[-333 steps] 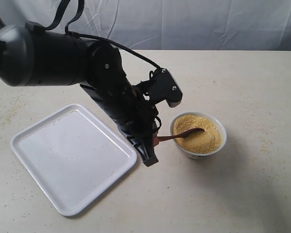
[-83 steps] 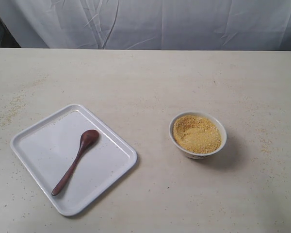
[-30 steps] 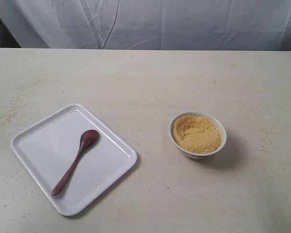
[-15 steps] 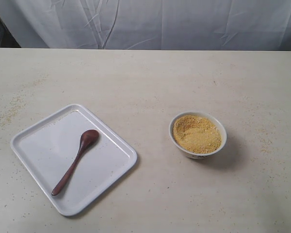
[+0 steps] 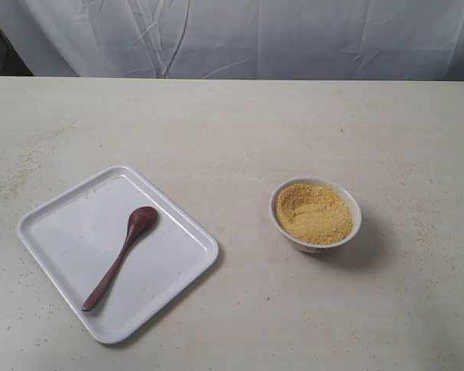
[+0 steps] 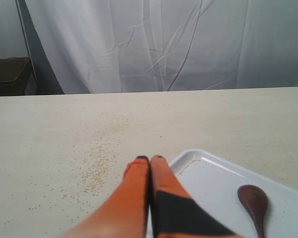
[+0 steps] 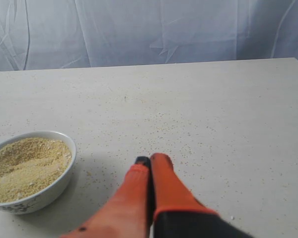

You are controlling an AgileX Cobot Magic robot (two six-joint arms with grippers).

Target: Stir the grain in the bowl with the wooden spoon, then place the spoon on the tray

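The spoon (image 5: 121, 259) is seen lying diagonally on the tray (image 5: 66, 232), near the closed, empty left end effector (image 6: 150, 159), whereas the right end effector (image 7: 150, 158), likewise closed and empty, is held by the bowl (image 5: 317, 244).

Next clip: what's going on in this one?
Nothing is being handled. The small dark reddish-brown wooden spoon lies on the large flat white rectangular tray, and the small round white ceramic bowl of fine yellow grain stands apart on the beige table. The left end effector and right end effector are both shut and empty.
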